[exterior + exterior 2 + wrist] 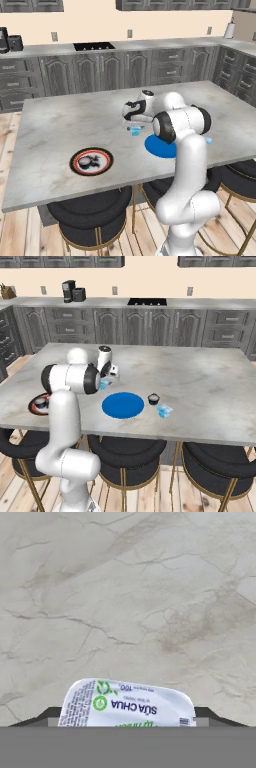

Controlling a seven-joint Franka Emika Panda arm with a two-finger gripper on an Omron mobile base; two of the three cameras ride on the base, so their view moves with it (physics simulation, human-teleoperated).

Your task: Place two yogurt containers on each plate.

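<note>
My gripper (134, 126) (104, 382) (127, 718) reaches down to the island top just behind the bright blue plate (156, 147) (123, 405). It is shut on a pale blue boxy yogurt container (135, 131) (103, 385) (127, 704), which sits on the marble with a dark fingertip at each end. The patterned red-rimmed plate (91, 161) (37, 405) lies to the left with a dark round yogurt container (87, 161) on it. Right of the blue plate, a second dark tub (153, 399) and a second pale blue tub (165, 410) (208, 141) stand on the counter.
The marble island (60, 125) (210, 381) has its front edge near both plates. Black stools (90, 215) (220, 466) stand under it. My own arm (185, 165) hides part of the blue plate in the left base view. Cabinets line the back wall.
</note>
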